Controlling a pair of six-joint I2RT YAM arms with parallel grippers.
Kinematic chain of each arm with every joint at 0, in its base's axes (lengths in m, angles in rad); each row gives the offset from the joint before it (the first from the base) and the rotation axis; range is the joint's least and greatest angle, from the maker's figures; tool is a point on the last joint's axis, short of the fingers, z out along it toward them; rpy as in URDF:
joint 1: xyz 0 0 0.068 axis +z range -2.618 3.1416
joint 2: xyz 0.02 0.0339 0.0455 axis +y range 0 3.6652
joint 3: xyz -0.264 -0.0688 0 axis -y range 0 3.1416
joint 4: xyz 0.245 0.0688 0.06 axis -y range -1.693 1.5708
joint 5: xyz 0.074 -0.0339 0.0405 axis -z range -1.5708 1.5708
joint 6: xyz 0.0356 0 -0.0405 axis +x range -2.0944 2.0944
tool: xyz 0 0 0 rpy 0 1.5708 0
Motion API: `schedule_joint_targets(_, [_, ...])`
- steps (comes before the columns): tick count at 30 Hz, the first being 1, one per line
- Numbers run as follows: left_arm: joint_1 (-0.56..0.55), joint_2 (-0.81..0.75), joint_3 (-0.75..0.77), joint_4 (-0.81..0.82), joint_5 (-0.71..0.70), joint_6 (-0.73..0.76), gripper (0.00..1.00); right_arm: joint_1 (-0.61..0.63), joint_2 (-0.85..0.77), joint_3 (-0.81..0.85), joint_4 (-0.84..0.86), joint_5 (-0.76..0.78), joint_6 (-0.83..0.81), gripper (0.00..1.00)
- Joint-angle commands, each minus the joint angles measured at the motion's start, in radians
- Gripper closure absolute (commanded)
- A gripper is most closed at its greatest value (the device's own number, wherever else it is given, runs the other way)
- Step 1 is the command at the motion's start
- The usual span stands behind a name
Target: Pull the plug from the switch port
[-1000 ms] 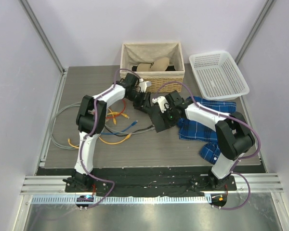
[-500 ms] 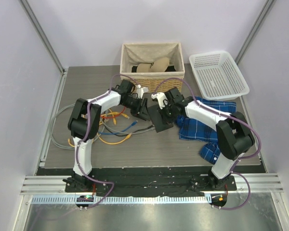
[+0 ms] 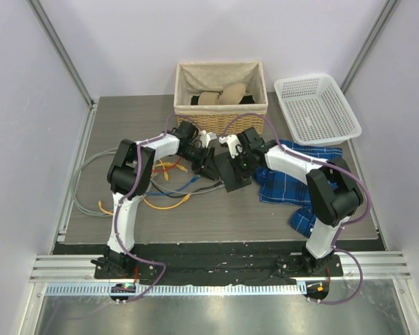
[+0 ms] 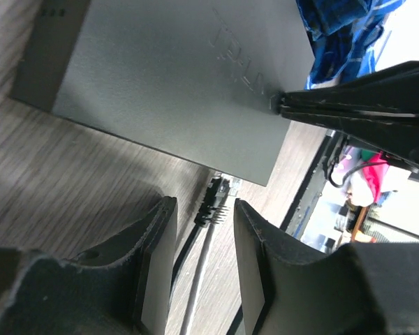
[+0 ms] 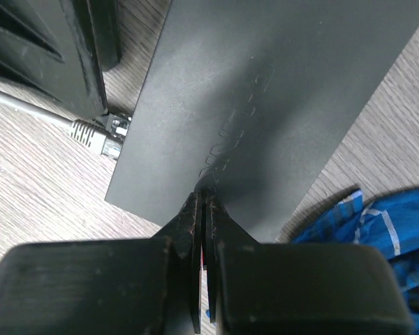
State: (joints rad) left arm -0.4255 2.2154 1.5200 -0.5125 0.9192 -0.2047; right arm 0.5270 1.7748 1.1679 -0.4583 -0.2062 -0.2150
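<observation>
"Grey table (image 3: 195,216) held the switch (image 3: 232,172) centrally?"

"Yes. Left wrist view showed the left gripper (image 4: 204,208) parted, with the plug (image 4: 214,197) between its fingers at the switch's 6 o'clock. Right wrist view showed the right gripper (image 5: 204,209) pinched together, tips on the switch's top."

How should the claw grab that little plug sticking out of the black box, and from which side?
Pinch the plug by its short boot, right at the switch edge, not the thin cable. It sticks straight out, low over the table, so I'd bring the open left gripper in from the cable side, fingers on its flanks.
</observation>
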Motion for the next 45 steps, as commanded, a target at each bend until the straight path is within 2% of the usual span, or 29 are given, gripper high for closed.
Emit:
schedule_joint_targets(1, [-0.013,0.027,0.026,0.006,0.039,0.005,0.58,-0.001,0.014,-0.016,0.021,0.024,-0.014,0.99])
schedule_joint_targets(26, [-0.062,0.141,0.143,-0.135,0.109,0.110,0.65,-0.001,0.023,-0.037,0.026,0.030,-0.027,0.99])
schedule_joint_targets(45, [-0.067,0.148,0.111,-0.147,0.018,0.202,0.87,-0.001,0.031,-0.039,0.029,0.025,-0.026,0.99])
